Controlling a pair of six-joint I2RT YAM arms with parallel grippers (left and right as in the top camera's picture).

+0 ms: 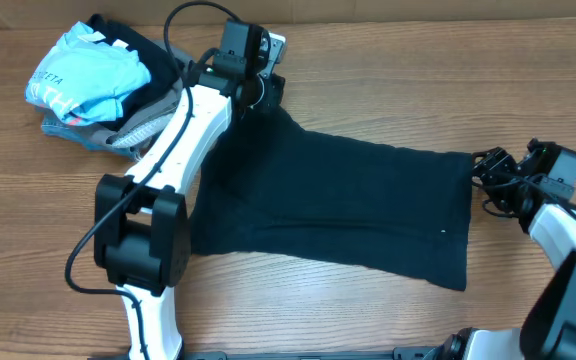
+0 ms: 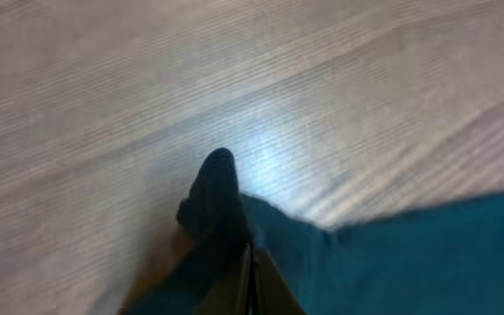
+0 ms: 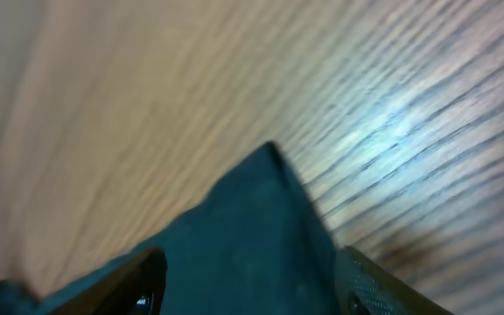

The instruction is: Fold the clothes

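Black T-shirt (image 1: 348, 205) lay spread flat on table (image 1: 368, 60), just right of clothes pile (image 1: 88, 85). Left gripper (image 1: 266, 93) clamped on corner nearest pile. Right gripper (image 1: 481, 171) straddled corner farthest from pile, fingers apart. Judged: one edge being secured for fold.

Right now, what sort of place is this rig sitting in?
Likely a robotics lab bench, not a home: a bare wood-grain table, two robot arms over it, and a dark T-shirt spread flat beside a pile of other clothes.
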